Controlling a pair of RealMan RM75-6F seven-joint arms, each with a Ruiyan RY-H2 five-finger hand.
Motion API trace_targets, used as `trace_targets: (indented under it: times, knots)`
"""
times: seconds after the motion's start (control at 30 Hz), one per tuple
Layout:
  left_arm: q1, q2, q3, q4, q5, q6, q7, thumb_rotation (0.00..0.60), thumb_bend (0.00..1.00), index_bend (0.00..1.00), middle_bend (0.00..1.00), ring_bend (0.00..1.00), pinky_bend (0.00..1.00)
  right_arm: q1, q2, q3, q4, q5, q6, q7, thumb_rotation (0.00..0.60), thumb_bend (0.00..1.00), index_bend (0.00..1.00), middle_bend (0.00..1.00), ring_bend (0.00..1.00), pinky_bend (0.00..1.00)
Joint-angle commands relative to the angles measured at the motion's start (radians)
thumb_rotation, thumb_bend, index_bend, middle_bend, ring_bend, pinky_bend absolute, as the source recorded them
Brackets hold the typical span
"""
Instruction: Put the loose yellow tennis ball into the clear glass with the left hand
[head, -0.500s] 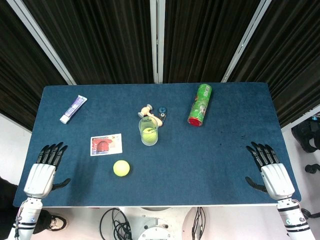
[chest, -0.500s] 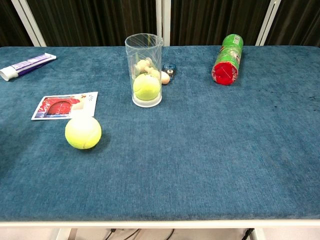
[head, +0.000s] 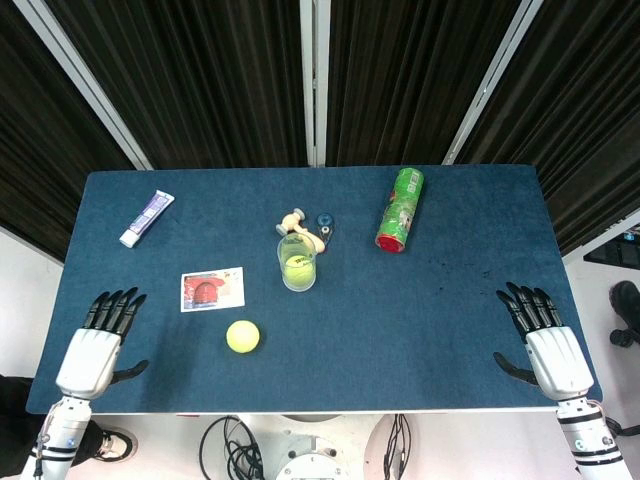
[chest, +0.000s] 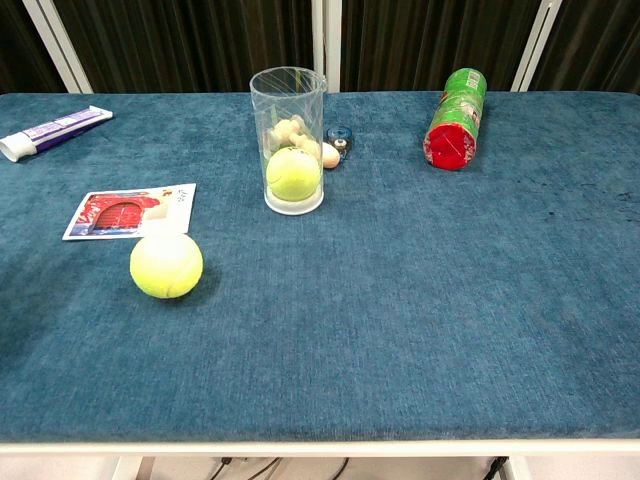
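Note:
The loose yellow tennis ball (head: 242, 336) (chest: 166, 265) lies on the blue table near the front, left of centre. The clear glass (head: 297, 262) (chest: 288, 140) stands upright behind it and to its right, with another yellow ball (chest: 293, 173) inside at the bottom. My left hand (head: 100, 342) hovers above the front left corner, fingers spread, holding nothing, well left of the loose ball. My right hand (head: 543, 335) hovers open above the front right corner. Neither hand shows in the chest view.
A picture card (head: 212, 289) lies just behind the loose ball. A toothpaste tube (head: 146, 217) is at the back left. A green can with a red lid (head: 400, 209) lies at the back right. Small wooden pieces (head: 297, 223) and a blue cap (head: 325, 221) sit behind the glass.
My left hand has shifted slightly to the right and forward along the front edge. My right hand has barely moved. The ball and glass are where they were.

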Motion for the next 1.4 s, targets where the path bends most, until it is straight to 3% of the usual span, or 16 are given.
trace_targets:
  times: [0.03,0.37,0.63,0.9,1.07,1.27,1.4]
  knots:
    - [-0.022,-0.009,0.011,-0.016,0.02,-0.032,-0.006,0.6,0.09,0.03,0.0,0.0,0.0,-0.002,0.002,0.004,0.002,0.006,0.003,0.006,0.6,0.16,0.0,0.0,0.0,0.0]
    - [-0.191,-0.089,-0.014,-0.066,0.071,-0.254,0.07,0.6,0.09,0.03,0.0,0.0,0.0,-0.003,0.006,0.005,0.005,0.003,0.006,0.016,0.6,0.16,0.0,0.0,0.0,0.0]
    - [-0.287,-0.173,-0.057,-0.024,-0.042,-0.414,0.099,0.6,0.09,0.03,0.0,0.0,0.01,-0.007,0.011,0.006,0.007,0.002,0.014,0.032,0.6,0.16,0.0,0.0,0.0,0.0]
    - [-0.336,-0.22,-0.076,0.021,-0.132,-0.481,0.119,0.6,0.11,0.04,0.02,0.0,0.11,-0.009,0.007,0.011,0.007,0.009,0.016,0.025,0.6,0.17,0.0,0.0,0.0,0.0]
    - [-0.354,-0.242,-0.075,0.048,-0.175,-0.506,0.139,0.6,0.18,0.1,0.09,0.02,0.24,-0.007,0.007,0.014,0.005,0.021,0.008,0.024,0.6,0.18,0.0,0.0,0.0,0.0]
    - [-0.372,-0.246,-0.071,0.042,-0.221,-0.53,0.168,0.6,0.21,0.23,0.22,0.2,0.48,-0.006,0.007,0.017,0.006,0.026,0.004,0.027,0.6,0.18,0.0,0.0,0.0,0.0]
    - [-0.38,-0.254,-0.071,0.047,-0.24,-0.525,0.19,0.6,0.23,0.37,0.37,0.38,0.64,-0.005,0.008,0.016,0.006,0.027,0.0,0.025,0.6,0.18,0.0,0.0,0.0,0.0]
